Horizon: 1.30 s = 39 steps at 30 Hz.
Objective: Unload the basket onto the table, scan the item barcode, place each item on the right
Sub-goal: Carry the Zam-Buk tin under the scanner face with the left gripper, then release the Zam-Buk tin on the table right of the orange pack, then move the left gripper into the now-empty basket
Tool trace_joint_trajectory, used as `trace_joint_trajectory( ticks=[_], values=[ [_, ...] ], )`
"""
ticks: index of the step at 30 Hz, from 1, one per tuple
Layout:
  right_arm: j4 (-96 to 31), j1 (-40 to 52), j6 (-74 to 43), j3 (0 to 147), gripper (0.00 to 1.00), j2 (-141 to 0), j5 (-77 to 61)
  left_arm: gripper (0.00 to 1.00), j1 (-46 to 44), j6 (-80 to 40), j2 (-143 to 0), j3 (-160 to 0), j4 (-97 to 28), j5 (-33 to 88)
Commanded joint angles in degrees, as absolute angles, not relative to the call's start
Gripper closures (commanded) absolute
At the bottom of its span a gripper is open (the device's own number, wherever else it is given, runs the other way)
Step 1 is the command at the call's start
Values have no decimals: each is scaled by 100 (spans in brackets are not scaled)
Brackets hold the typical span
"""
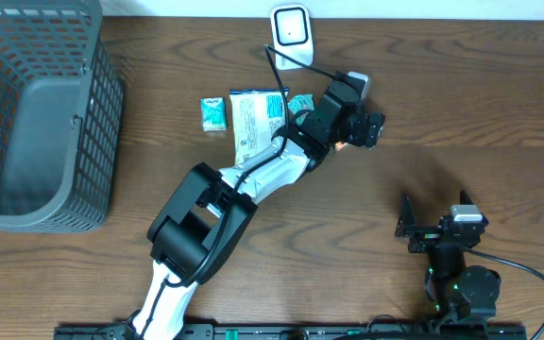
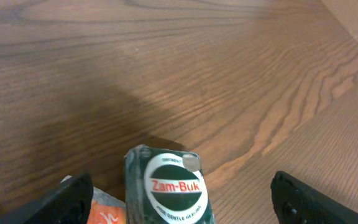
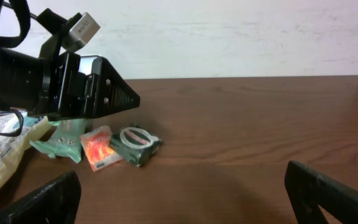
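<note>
The left gripper (image 1: 365,126) is spread wide, and nothing is pinched. Between its fingers the small green Zam-Buk box (image 2: 169,186) is laid flat on the brown wooden table (image 2: 229,74), round label up. Its near end is cut off, so its long side cannot be told. The right gripper (image 3: 182,196) is spread wide too.

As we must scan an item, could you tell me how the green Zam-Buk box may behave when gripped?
The Zam-Buk box looks like thin card, probably light and crushable under a hard squeeze. Lying flat on the table, it should slide rather than roll.
</note>
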<state>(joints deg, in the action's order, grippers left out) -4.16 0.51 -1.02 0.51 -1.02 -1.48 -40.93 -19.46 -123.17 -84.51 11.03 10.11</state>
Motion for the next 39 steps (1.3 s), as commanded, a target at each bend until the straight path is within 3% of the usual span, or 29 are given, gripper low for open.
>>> trace_joint_trajectory(
  ticks=[1,9,16,20,29,31,39],
  values=[
    [-427,14,-163,32,1,-78,-119,10,-3994,-1907,-12164,-8462,1107,937],
    [-427,14,-163,32,1,-78,-119,9,-2847,-1892,-10645,-8462,-622,937],
    [-427,14,-163,32,1,-78,-119,9,-1496,-502,-9004,-8462,-2722,939],
    [-427,14,-163,32,1,-78,-119,8,-790,-342,-8020,-8462,-3476,939],
    [-427,14,-165,32,1,-78,-119,8,696,-526,-6993,-8462,-3905,755],
    [-427,14,-163,32,1,-78,-119,2,1041,-941,-6997,-8462,-3946,659],
    [-427,14,-163,32,1,-78,-119,2,1623,-1170,-6997,-8462,-4045,412]
  ],
)
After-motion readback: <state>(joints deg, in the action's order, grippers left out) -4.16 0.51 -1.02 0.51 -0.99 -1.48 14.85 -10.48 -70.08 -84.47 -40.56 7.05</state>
